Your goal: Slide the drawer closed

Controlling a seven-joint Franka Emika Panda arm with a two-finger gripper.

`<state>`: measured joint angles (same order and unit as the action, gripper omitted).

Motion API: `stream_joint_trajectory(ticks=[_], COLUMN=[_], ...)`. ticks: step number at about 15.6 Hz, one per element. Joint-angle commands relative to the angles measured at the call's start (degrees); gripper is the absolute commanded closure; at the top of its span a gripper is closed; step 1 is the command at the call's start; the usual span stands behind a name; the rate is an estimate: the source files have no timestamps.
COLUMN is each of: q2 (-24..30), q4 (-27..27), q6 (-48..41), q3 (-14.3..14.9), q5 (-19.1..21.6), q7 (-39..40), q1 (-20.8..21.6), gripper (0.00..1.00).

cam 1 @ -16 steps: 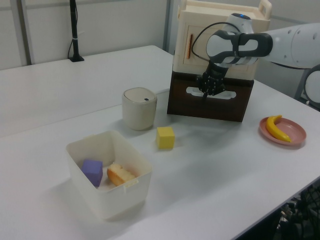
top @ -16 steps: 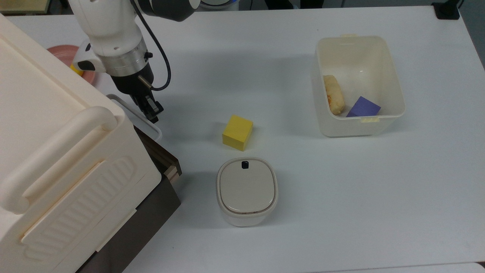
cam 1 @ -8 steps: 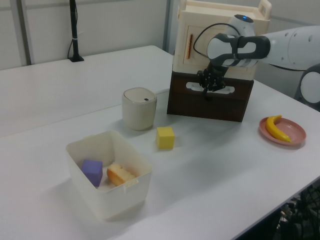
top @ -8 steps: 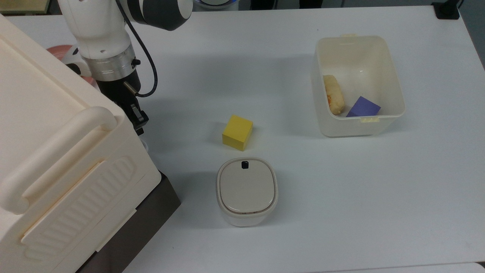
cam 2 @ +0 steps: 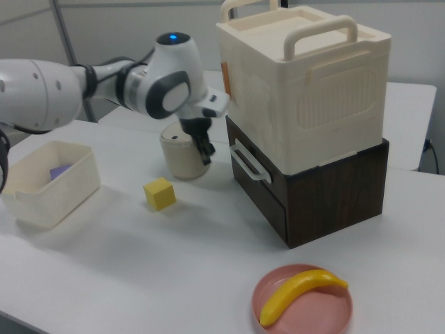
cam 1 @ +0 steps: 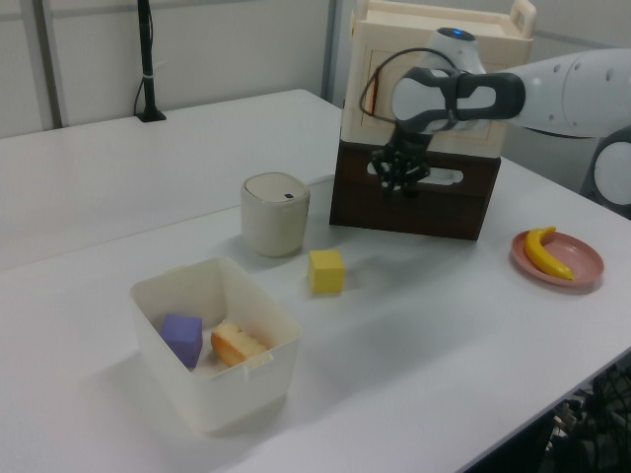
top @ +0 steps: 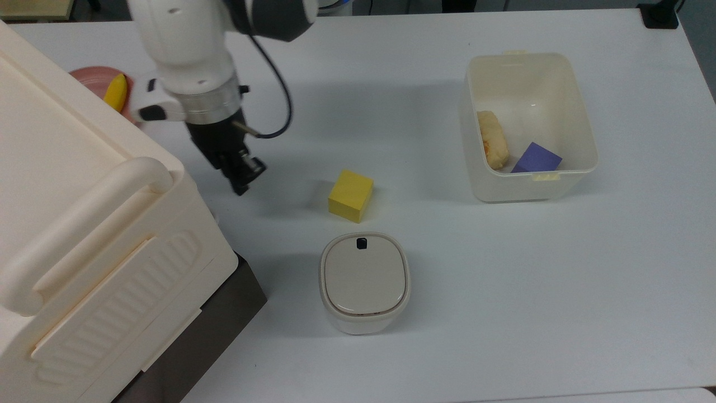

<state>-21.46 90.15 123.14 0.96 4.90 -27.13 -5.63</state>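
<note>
The drawer (cam 2: 261, 182) now sits flush in the dark-brown base under the cream cabinet (cam 2: 306, 90); 1 second ago it stuck out. The claw (top: 241, 178), then at the drawer's handle (cam 2: 247, 161), has drawn back over the bare worktop (top: 391, 347), near the yellow cube (top: 351, 195). Its fingers are closed.

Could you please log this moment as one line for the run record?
task: close drawer | drawer: pushed in, front flush | pincer: off the handle, above table near yellow block
</note>
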Motion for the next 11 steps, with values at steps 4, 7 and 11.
stream_joint_trajectory(ticks=[4,7,11], q2=[10.7,13.8,19.1], q4=[2.2,2.2,4.2], q6=[-15.0,-20.4,-20.5], q3=[-3.4,-4.1,-3.2], q5=[-1.9,-5.6,-7.0], q7=[19.7,24.6,27.4], q1=[4.2,5.9,5.5], gripper=[0.21,0.00,0.00])
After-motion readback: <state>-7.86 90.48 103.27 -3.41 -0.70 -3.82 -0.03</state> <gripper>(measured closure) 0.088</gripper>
